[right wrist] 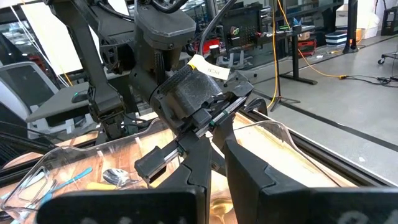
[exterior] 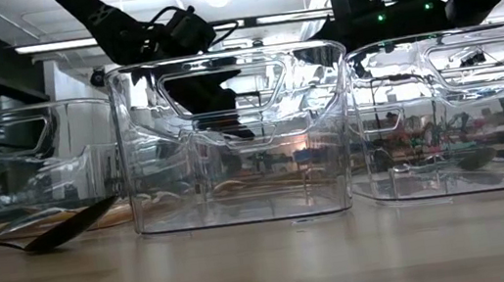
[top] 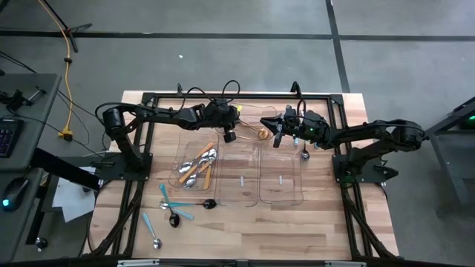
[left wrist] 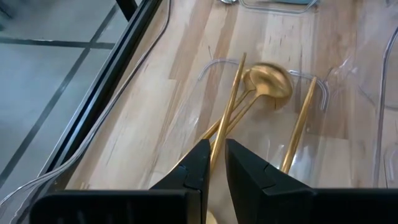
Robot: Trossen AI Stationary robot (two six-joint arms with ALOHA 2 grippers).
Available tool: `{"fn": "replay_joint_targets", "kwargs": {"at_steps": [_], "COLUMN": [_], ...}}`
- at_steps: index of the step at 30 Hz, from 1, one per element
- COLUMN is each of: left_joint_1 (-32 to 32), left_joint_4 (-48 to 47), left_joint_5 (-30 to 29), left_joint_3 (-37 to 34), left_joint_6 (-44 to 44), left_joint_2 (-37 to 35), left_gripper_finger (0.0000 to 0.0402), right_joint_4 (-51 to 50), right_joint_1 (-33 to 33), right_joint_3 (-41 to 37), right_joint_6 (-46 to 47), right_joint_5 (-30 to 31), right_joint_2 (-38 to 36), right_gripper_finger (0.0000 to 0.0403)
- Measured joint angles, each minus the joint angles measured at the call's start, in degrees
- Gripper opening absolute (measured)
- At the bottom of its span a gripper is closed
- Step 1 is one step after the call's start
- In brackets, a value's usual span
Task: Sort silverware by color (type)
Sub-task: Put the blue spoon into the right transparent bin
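Several all-gold pieces of silverware [left wrist: 270,84] lie in a clear tray [top: 256,119] at the table's far middle. My left gripper [left wrist: 214,146] hovers over them, slanting down, its fingers a narrow gap apart around one gold handle [left wrist: 231,102]. My right gripper [right wrist: 217,137] hangs level just right of that tray [top: 277,137], facing the left gripper, fingers slightly apart with nothing between them. Orange-handled pieces [top: 197,165] lie in the left tray. Teal- and blue-handled pieces [top: 174,208] lie on the bare table at the near left. My left gripper has the gold handle [left wrist: 214,158] running through the gap between its fingers, which come from above and slant down along it. The handle's far end rests among the other gold pieces in the tray. Whether the fingers touch it, I cannot tell.
Two clear trays [top: 239,178] [top: 280,179] stand side by side in the table's middle, right of the tray with orange-handled pieces. A dark spoon [exterior: 57,233] lies near the left tray. A small spoon [top: 304,154] lies by the right arm. A black frame [top: 148,96] borders the table.
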Motion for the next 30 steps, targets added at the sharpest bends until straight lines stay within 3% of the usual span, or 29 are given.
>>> {"fn": "replay_joint_targets", "kwargs": {"at_steps": [8, 12, 16, 21, 24, 30], "left_joint_1": [-0.04, -0.02, 0.00, 0.85, 1.91, 2.32], "left_joint_4": [-2.01, -5.20, -3.21, 12.16, 16.51, 15.85], "left_joint_5": [0.15, 6.06, 13.59, 20.66, 21.02, 21.00], "left_joint_3": [-0.13, -0.24, -4.96, -18.09, -24.56, -32.04], "left_joint_6": [-0.36, 0.00, -0.48, -3.96, -7.51, -10.79], "left_joint_2": [-1.70, -8.45, -17.94, -33.22, -44.32, -63.15], "left_gripper_finger": [0.0042, 0.0042, 0.0036, 0.0017, 0.0004, 0.0001], "right_joint_4": [-0.05, -0.33, -1.25, -1.71, -1.39, 2.52], "right_joint_1": [0.00, 0.00, 0.00, 0.00, 0.00, -0.12], "right_joint_3": [0.00, 0.00, 0.00, 0.00, 0.00, 0.00], "right_joint_6": [-0.02, -0.31, -1.51, -1.51, -1.52, -1.78], "right_joint_5": [0.00, 0.00, 0.00, -0.01, 0.00, -0.01], "right_joint_2": [0.00, 0.00, 0.00, 0.00, 0.00, 0.00], "right_gripper_finger": [0.0032, 0.0032, 0.0032, 0.0032, 0.0032, 0.0032]}}
